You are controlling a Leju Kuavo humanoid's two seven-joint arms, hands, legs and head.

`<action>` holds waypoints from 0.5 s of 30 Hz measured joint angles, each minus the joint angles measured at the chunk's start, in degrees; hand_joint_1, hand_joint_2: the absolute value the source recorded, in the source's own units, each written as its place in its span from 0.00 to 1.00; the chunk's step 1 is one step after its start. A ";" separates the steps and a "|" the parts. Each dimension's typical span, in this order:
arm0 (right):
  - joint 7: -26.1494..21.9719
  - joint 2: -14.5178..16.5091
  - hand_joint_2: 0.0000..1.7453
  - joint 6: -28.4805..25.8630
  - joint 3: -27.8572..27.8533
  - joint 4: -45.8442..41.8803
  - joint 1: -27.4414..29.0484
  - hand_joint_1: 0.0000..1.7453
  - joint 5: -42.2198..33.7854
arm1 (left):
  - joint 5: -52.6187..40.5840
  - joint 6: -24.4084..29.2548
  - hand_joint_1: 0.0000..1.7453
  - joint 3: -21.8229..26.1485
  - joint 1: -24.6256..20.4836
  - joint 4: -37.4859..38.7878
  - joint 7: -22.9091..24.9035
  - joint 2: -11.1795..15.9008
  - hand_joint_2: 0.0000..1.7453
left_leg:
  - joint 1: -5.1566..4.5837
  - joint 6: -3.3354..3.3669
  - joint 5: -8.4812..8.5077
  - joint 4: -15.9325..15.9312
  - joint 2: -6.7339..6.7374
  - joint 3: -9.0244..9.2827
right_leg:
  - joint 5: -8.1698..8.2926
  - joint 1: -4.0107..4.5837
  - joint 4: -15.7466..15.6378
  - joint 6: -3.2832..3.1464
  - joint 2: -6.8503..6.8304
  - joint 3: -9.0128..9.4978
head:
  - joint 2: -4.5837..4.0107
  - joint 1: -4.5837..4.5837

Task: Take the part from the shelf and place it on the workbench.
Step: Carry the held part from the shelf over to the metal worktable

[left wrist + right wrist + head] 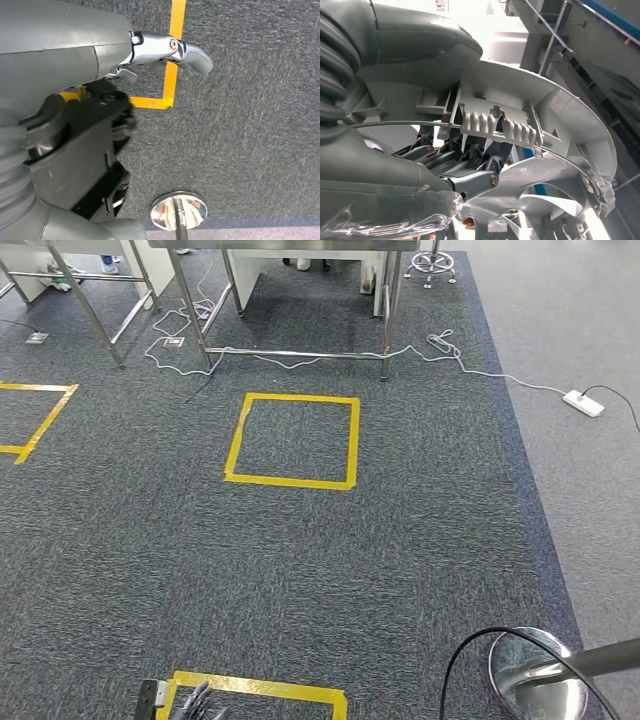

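On the grey carpet ahead of us we see a square of yellow tape, and behind it the metal legs of a workbench with white cables lying around them and a white power strip off to the right. A second yellow tape outline lies close at the lower edge of the head view, and a part of a third one at the far left. At the lower right stands a shiny round stand base with a black cable curving over it.

Our left hand hangs low, just at the near tape outline; in the left wrist view its thumb is stretched out over the carpet and over a corner of the tape, and we see nothing in it, but the other fingers are hidden, so we cannot tell whether this hand is open or closed.

Our right hand grips the part, a large curved piece of light grey plastic with ribs and a toothed strip. The dark fingers lie against its inner side and the thumb is on the other side.
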 joint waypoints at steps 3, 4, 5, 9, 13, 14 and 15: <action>-0.02 -0.01 1.00 0.00 0.04 -0.03 0.01 1.00 0.07 | -0.22 -1.43 0.00 0.00 -0.06 0.00 -0.47 -0.01 1.00 | -0.02 1.25 -1.05 -3.47 -0.13 1.83 | -0.42 0.11 -0.54 1.09 0.10 0.95 | 0.01 -0.08; -0.02 -0.02 1.00 0.00 0.05 -0.04 0.01 1.00 0.06 | -0.33 -1.73 0.00 0.00 0.07 0.00 -0.60 -0.01 1.00 | 0.02 1.69 -1.09 -3.75 -0.17 2.46 | -0.27 0.06 -0.33 1.39 0.03 1.40 | 0.00 -0.02; -0.01 -0.02 1.00 0.00 0.05 -0.04 0.01 1.00 0.03 | -0.42 -1.88 0.00 0.00 0.18 0.00 -0.64 0.00 1.00 | 0.08 2.13 -1.19 -3.85 -0.18 3.21 | -0.35 0.02 0.56 1.67 -0.06 1.40 | 0.00 0.08; 0.02 -0.02 1.00 0.00 0.07 -0.04 -0.01 1.00 -0.02 | -0.52 -1.99 0.00 0.00 0.34 0.00 -0.67 0.00 1.00 | 0.12 2.72 -1.49 -3.90 -0.13 4.49 | -1.33 0.02 2.72 1.91 -0.25 0.61 | 0.01 0.30; -0.02 -0.04 1.00 0.00 0.06 -0.04 0.01 1.00 -0.02 | -0.61 -1.97 0.00 0.00 0.41 0.00 -0.67 0.01 1.00 | 0.05 2.87 -2.80 -3.89 -0.17 6.19 | -3.89 0.06 10.24 2.05 -0.26 -5.49 | 0.01 0.61; -0.02 -0.04 1.00 0.00 0.05 -0.04 0.01 1.00 0.00 | -0.65 -1.93 0.00 0.00 0.49 0.00 -0.67 0.00 1.00 | 0.02 2.85 -3.83 -3.88 -0.23 7.57 | -4.34 0.08 11.42 1.96 -0.26 -7.84 | 0.01 0.69; -0.02 -0.04 1.00 0.00 0.05 -0.04 0.02 1.00 0.00 | -0.67 -1.86 0.00 0.00 0.58 0.00 -0.67 -0.01 1.00 | 0.02 2.73 -4.91 -3.88 -0.29 8.94 | -3.22 0.11 9.74 1.73 -0.29 -8.81 | 0.00 0.72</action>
